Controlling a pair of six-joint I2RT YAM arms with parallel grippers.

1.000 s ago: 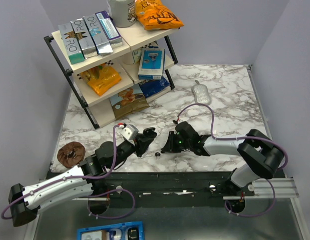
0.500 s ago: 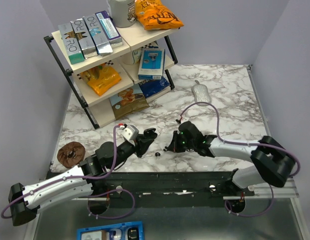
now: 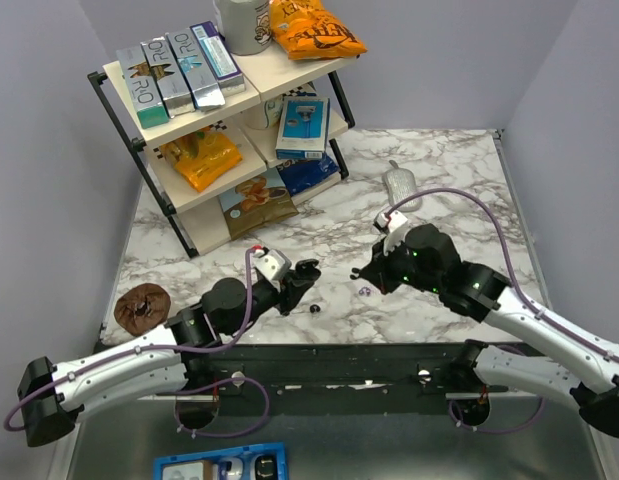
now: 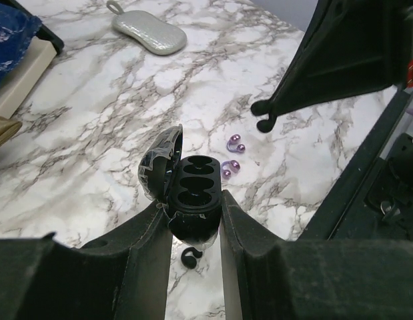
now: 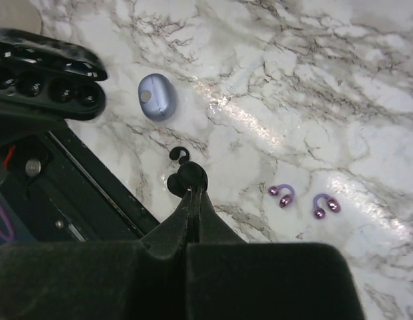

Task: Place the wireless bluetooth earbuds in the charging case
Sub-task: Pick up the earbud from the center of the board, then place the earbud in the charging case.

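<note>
- black glossy case [image 4: 193, 200], lid open, sits a little further right than a second ago, carried by the left fingers [image 4: 143, 253], which clamp it from both sides.
- the right fingers [image 5: 179, 227] have pulled back to the right and up from their low spot beside that case. they are closed on a small black earbud, held at the tips.
- with that arm drawn back, the two purple earbuds [image 3: 364, 291] show on the marble counter [image 3: 459, 170], between the two arms. the other black earbud [image 3: 315, 308] lies where it lay, near the front edge.
- the charging case [image 5: 156, 95], periwinkle and closed, lies flat on the counter just beside the held black case, apart from every earbud.
- around them: a brown round thing [image 3: 139, 305] at far left, a shelf rack [image 3: 279, 68] with boxes and snack bags at back left, and a grey pouch [image 3: 401, 187] further back, well apart from the earbuds.
- in the right wrist view the other black earbud lies just past the closed fingertips, between them and the charging case.
- from above, the left arm covers the charging case, so only the right wrist view shows it.
- the wells of the black case are too dark to tell what sits in them.
- a blue tray [image 3: 219, 465] is cut off at the bottom edge.
</note>
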